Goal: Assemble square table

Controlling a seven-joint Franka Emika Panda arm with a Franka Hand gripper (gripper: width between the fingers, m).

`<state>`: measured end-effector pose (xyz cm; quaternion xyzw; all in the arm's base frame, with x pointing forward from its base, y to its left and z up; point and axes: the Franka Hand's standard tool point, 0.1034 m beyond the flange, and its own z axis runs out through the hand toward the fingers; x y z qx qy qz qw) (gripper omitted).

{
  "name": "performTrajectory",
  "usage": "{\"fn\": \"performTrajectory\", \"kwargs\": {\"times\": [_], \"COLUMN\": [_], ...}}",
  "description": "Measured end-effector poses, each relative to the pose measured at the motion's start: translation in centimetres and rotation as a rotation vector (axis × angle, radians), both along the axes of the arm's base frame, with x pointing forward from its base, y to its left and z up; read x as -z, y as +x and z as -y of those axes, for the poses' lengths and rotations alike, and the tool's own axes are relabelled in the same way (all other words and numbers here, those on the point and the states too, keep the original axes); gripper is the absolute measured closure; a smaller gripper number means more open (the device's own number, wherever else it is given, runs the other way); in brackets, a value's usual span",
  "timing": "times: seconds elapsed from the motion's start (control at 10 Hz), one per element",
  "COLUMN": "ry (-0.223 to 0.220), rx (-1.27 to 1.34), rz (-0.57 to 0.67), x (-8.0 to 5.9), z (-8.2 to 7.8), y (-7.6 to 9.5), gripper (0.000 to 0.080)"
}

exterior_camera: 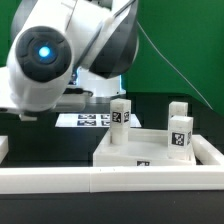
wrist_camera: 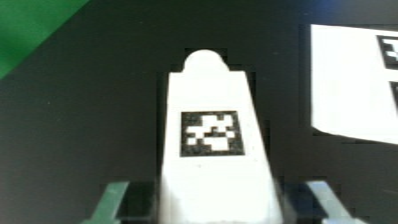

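Standing on the table top in the exterior view are tagged white legs, the gripper hidden behind the robot arm. In the wrist view, the gripper holds a tagged leg between its fingers, the marker board lying beside it.

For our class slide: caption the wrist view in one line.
End effector shut on a tagged white table leg above the dark table.

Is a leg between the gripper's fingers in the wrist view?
Yes: a white tagged leg sits between the gripper fingers, its pointed end away from the camera.
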<state>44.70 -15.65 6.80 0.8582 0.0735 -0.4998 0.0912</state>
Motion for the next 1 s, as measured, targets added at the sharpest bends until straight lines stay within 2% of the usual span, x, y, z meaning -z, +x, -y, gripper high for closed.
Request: {"fn": "performTrajectory", "kwargs": {"times": [0.3, 0.4, 0.5, 0.7, 0.8, 0.9, 1.0], "ry": [0.007, 0.020, 0.034, 0.022, 0.018, 0.019, 0.041], "rx": [-0.018, -0.019, -0.010, 0.000, 0.009, 0.001, -0.025], "rz": [0.044, 0.113, 0.194, 0.281, 0.334, 0.371, 0.465], "x": [0.4, 0.7, 0.2, -2.0, -3.0, -3.4, -2.9], "z": [0.2, 0.0, -0.8, -2.5, -3.3, -3.7, -3.5], "y": [0.7, 1.5, 2.0, 3.1, 4.3, 5.1, 5.9], "gripper": [0.0509, 0.0509, 0.0509, 0.0509, 0.0509, 0.0509, 0.0509]}}
